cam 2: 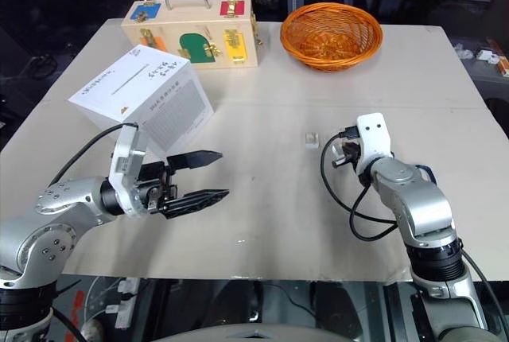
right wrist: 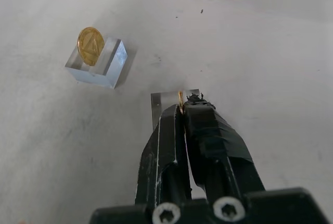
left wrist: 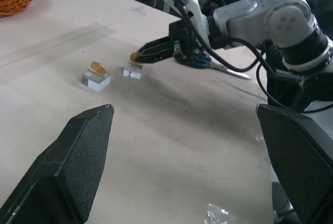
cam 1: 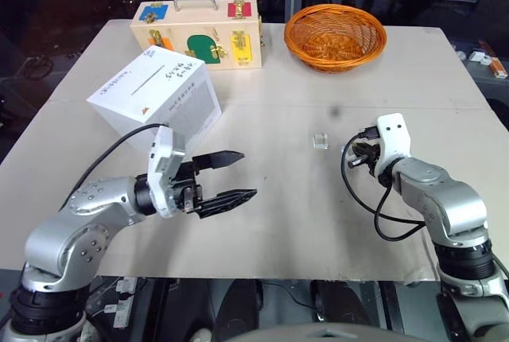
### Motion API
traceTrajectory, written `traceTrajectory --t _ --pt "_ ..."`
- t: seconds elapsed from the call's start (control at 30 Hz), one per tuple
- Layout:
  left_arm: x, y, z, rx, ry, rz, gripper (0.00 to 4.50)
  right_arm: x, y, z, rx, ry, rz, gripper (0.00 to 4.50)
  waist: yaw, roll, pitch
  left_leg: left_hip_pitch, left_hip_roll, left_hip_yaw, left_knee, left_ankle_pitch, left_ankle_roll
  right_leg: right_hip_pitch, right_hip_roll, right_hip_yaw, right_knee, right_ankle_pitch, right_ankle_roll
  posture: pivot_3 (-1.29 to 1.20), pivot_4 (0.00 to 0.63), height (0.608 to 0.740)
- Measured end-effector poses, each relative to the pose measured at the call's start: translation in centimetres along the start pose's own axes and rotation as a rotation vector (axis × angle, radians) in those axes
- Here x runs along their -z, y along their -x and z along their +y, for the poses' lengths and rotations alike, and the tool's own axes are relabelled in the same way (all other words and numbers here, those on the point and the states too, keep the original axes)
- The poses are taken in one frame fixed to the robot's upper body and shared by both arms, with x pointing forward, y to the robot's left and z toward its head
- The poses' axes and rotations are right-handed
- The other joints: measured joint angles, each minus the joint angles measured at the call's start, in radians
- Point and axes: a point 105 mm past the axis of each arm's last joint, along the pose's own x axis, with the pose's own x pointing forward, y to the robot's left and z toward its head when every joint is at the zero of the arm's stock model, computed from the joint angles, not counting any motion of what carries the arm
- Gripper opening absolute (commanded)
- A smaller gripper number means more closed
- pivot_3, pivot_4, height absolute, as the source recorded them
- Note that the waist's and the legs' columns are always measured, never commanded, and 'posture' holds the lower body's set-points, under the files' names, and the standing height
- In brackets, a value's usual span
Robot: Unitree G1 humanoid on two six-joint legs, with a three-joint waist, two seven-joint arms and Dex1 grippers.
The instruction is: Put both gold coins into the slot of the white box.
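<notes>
**Gold coin pinched at the right fingertips, second coin on its clear block**

Black fingers of the left gripper [cam 1: 227, 176] stand wide apart near the front edge of the table [cam 1: 318, 223], on the left side, and they point to the right – nothing is between them. On the right side, a little farther in, the right gripper [right wrist: 183, 110] has its two fingers pressed together on the edge of one gold coin [right wrist: 180, 100]; only a thin gold rim shows between the tips. This coin sits just above a small clear block [right wrist: 165, 99], and I cannot tell if it touches the block. A pair of scissors [left wrist: 218, 67] lies on the table under the right arm.

Just beside this, slightly to the left and farther, is a second clear block [right wrist: 99, 63]. The other gold coin [right wrist: 90, 46] stands upright on its top, with a triangle mark on its face.

Farther back on the left, the white box [cam 1: 155, 97] rests tilted on the table – its slot [cam 1: 148, 81] is a thin dark line on the upper face, and a small orange triangle is on the same face, near its front corner. The box is well apart from both coins.

At the far edge a wooden box [cam 1: 197, 35] with coloured latches and a metal handle stands on the left, and an orange wicker basket [cam 1: 335, 36] is to its right.
</notes>
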Motion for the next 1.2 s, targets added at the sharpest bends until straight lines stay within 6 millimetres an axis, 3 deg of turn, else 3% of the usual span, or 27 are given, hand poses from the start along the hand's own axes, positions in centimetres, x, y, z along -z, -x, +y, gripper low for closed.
traceTrajectory --t 0.13,0.27,0.37,0.43,0.47,0.53,0.73,0.87,1.2 --pt "-0.9 -0.5 0.1 0.019 0.06 -0.031 4.5 -1.8 1.6 0.1 -0.067 -0.02 -0.094 0.15 0.001 0.0 0.001 0.0 0.0 0.0 0.0 0.0 0.0 0.0 0.0 0.0 0.0 0.0 0.0 0.0 0.15 0.726" --pt "-2.0 -1.0 0.4 0.048 0.129 -0.064 4.5 -4.0 4.1 1.6 -0.255 -0.069 -0.21 0.15 0.0 0.0 0.001 0.0 0.0 -0.001 0.0 0.0 0.0 0.0 0.0 0.0 0.0 0.0 0.0 0.0 0.15 0.726" --pt "-2.8 -1.4 0.8 0.071 0.157 -0.09 3.78 -5.1 5.8 2.4 -0.395 -0.16 -0.271 0.0 0.0 0.0 0.001 0.0 0.0 -0.001 0.0 0.0 0.0 0.001 0.0 -0.001 0.0 0.0 0.0 0.0 0.15 0.726" --pt "-3.7 -2.3 1.0 0.122 0.174 -0.105 2.96 -7.2 7.5 3.6 -0.56 -0.245 -0.356 0.0 0.0 0.001 0.002 0.0 0.0 -0.001 0.0 0.0 0.0 0.001 0.0 -0.001 0.001 0.0 0.0 0.0 0.15 0.726" --pt "-4.2 -2.9 0.9 0.151 0.171 -0.107 2.96 -8.5 8.7 4.5 -0.652 -0.242 -0.407 0.0 -0.001 0.001 0.002 0.0 0.0 -0.001 0.0 0.0 0.0 0.001 0.0 -0.001 0.001 0.0 0.0 0.0 0.15 0.726" --pt "-4.4 -3.3 0.7 0.176 0.175 -0.105 2.96 -9.2 9.8 5.3 -0.716 -0.222 -0.435 0.0 -0.002 0.001 0.002 0.0 0.0 -0.001 0.0 0.0 0.0 0.001 0.0 -0.001 0.0 0.0 0.0 0.0 0.15 0.726" --pt "-5.3 -4.2 1.1 0.214 0.223 -0.133 2.96 -8.8 10.3 6.2 -0.755 -0.216 -0.391 0.0 -0.002 0.001 0.003 -0.001 0.0 -0.001 0.0 0.0 0.0 0.0 0.0 -0.001 0.0 0.0 0.0 0.0 0.15 0.726" --pt "-6.1 -4.8 0.7 0.267 0.247 -0.145 1.77 -9.2 11.1 7.7 -0.833 -0.203 -0.403 0.0 -0.003 0.001 0.003 -0.001 0.0 -0.001 0.0 0.0 0.0 0.0 0.0 -0.001 0.0 0.0 0.0 0.0 0.15 0.726" --pt "-6.2 -5.8 -0.3 0.357 0.258 -0.128 1.77 -10.0 12.2 9.2 -0.925 -0.177 -0.402 0.0 -0.003 0.0 0.004 -0.001 0.0 -0.001 0.0 0.0 0.0 0.0 0.0 -0.001 -0.001 0.0 0.0 0.0 0.15 0.726"
